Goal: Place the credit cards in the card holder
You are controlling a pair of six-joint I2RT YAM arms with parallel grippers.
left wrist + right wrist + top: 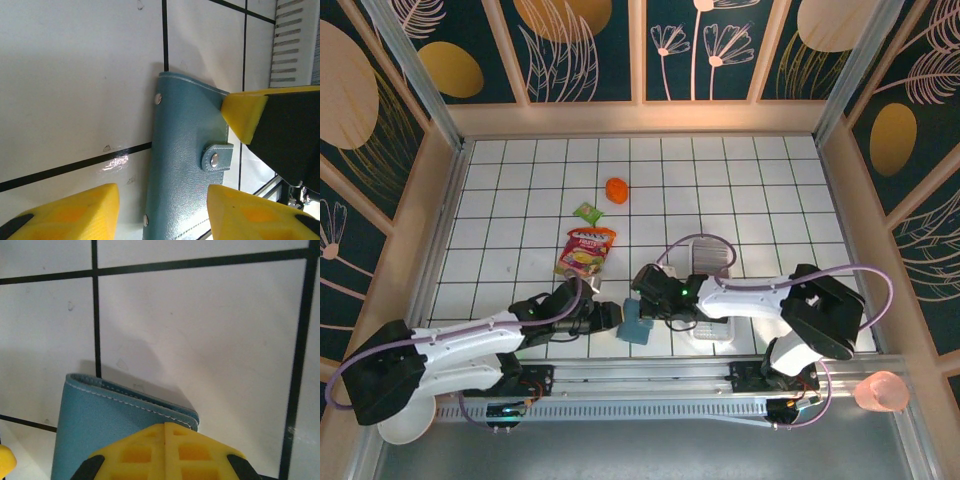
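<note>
The card holder (638, 326) is a teal wallet that lies closed on the white tiles near the front edge. Its clasp tab (216, 158) is snapped. My left gripper (162, 212) is open, with one yellow finger on each side of the holder's near end. A gap shows at the left finger (75, 212). My right gripper (165, 429) is shut with nothing in it, and its tip rests on the holder's edge (242, 112). In the top view the two grippers meet at the holder, the left gripper (611, 315) from the left and the right gripper (646, 300) from the right. The credit cards (708, 255) are a greyish row in the white tray (712, 333) behind my right arm.
A red-yellow snack pouch (586, 250), a green packet (587, 212) and an orange object (617, 190) lie farther back on the tiles. The slotted metal rail (650, 385) runs along the near edge. A pink cup (882, 392) stands off the table at the right.
</note>
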